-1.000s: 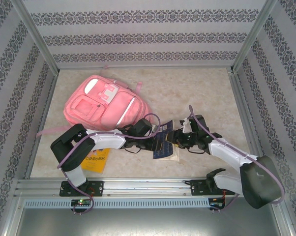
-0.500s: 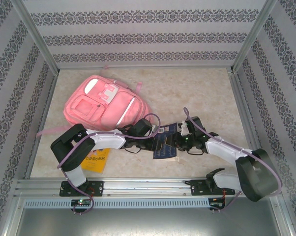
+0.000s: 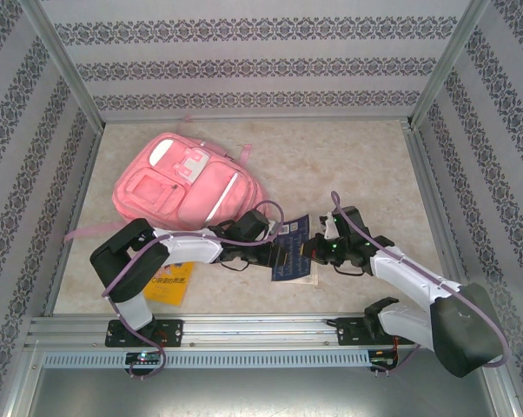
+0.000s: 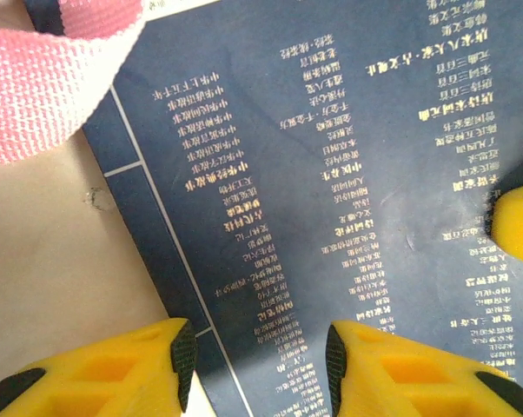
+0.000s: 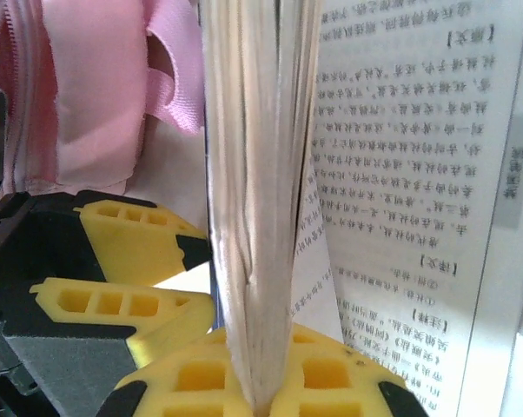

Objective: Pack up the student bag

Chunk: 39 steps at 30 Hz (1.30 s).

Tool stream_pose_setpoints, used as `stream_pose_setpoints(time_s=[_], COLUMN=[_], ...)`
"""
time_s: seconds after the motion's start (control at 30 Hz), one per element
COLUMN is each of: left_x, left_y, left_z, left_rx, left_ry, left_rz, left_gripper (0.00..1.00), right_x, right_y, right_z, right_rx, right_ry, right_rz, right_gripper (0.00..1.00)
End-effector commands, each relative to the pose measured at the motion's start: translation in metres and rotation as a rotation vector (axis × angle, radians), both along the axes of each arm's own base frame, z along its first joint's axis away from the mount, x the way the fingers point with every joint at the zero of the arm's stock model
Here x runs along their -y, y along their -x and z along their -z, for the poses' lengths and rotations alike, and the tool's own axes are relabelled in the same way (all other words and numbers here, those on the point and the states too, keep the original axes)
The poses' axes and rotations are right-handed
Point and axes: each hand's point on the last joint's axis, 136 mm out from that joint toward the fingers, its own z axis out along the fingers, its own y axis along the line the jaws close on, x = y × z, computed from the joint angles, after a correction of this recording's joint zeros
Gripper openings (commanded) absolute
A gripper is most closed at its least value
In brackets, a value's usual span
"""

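In the right wrist view the right hand [image 5: 260,387] pinches the book [image 5: 253,174] by its pages. In the left wrist view the left hand [image 4: 257,358] is spread over its dark cover, beside the pink student bag [image 3: 179,182].

Pink backpack [image 3: 188,187] lies flat on the table [image 3: 348,156], front side up, in the table's back-left part. It's set diagonally, one end twd the table's back-left corner, other end twd table ctr. Several zipped front pockets, pale reflective strips, pink straps sticking out at the sides. Main zip open or not: can't tell.
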Motion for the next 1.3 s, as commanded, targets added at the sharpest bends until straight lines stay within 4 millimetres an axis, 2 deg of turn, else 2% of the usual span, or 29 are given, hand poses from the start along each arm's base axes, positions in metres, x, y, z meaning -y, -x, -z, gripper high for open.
stream_pose_setpoints(time_s=[0.0,0.17,0.37,0.53,0.7,0.87,1.07,1.2,1.27], left_x=[-0.01,-0.025,-0.042,-0.039,-0.03,-0.018,-0.01,-0.014,-0.017], left_y=[0.011,0.01,0.004,-0.006,-0.009,-0.008,-0.009,-0.013,-0.014], left_z=[0.002,-0.032,-0.084,-0.123,-0.14,-0.151,-0.171,-0.18,-0.184], left_rx=[-0.013,0.025,0.074,0.058,0.032,0.012,-0.004,0.017,0.02], left_ry=[-0.02,0.009,0.103,0.265,0.356,0.458,0.594,0.613,0.626], left_rz=[0.007,-0.026,-0.1,-0.142,-0.139,-0.118,-0.104,-0.111,-0.119], left_gripper=[0.47,0.51,0.61,0.68,0.69,0.67,0.51,0.29,0.19], right_x=[0.001,-0.001,-0.009,-0.017,-0.021,-0.025,-0.024,-0.022,-0.02], right_y=[-0.001,0.0,0.001,0.002,0.0,-0.001,-0.003,-0.005,-0.005], right_z=[-0.01,-0.036,-0.09,-0.13,-0.157,-0.169,-0.169,-0.166,-0.164], right_rx=[0.036,0.072,0.134,0.168,0.199,0.207,0.205,0.206,0.205], right_ry=[0.005,-0.048,-0.17,-0.274,-0.352,-0.411,-0.414,-0.402,-0.391], right_rz=[0.0,0.007,0.012,0.007,0.016,0.022,0.024,0.03,0.033], right_gripper=[0.0,0.0,0.0,0.0,0.0,0.0,0.0,0.0,0.07])
